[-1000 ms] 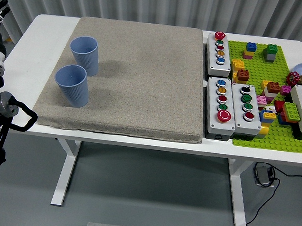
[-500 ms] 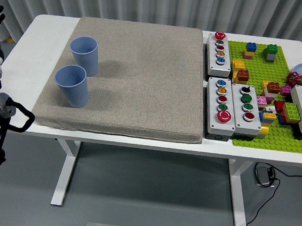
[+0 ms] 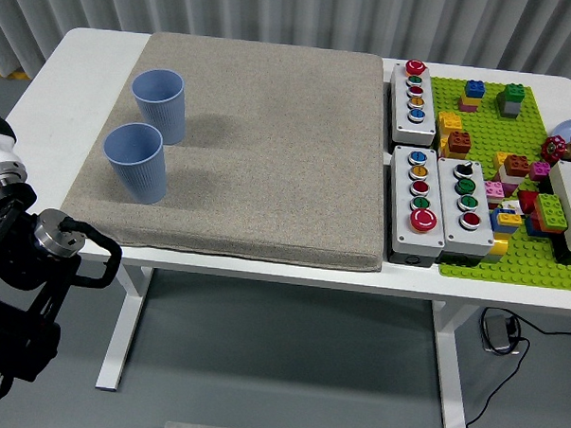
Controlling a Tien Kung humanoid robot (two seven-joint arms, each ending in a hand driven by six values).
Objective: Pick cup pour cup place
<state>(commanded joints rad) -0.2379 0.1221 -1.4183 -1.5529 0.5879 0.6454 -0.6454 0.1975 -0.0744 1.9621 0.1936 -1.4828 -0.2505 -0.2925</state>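
We saw two blue cups on the grey mat [image 3: 269, 147], both upright and apart from each other: the near cup [image 3: 135, 161] stood close to the mat's left front corner, and the far cup [image 3: 159, 104] stood just behind it. Nothing held either of them. The left arm [image 3: 32, 260] showed at the picture's lower left, over the table's left front corner and well apart from the cups. Its hand was outside the frame or hidden by the arm, so we could not tell if the fingers were spread or curled. The right arm was not in view at all. To the right of the mat lay the button boxes [image 3: 428, 197] and a green plate with bricks [image 3: 514, 186], which seemed to have no part in this task. We judged that the task was at its very start, with the picking step not yet begun. The next move would call for the left arm to reach a cup from the side, probably the near one, closing the fingers around its wall without pushing it into the far cup.
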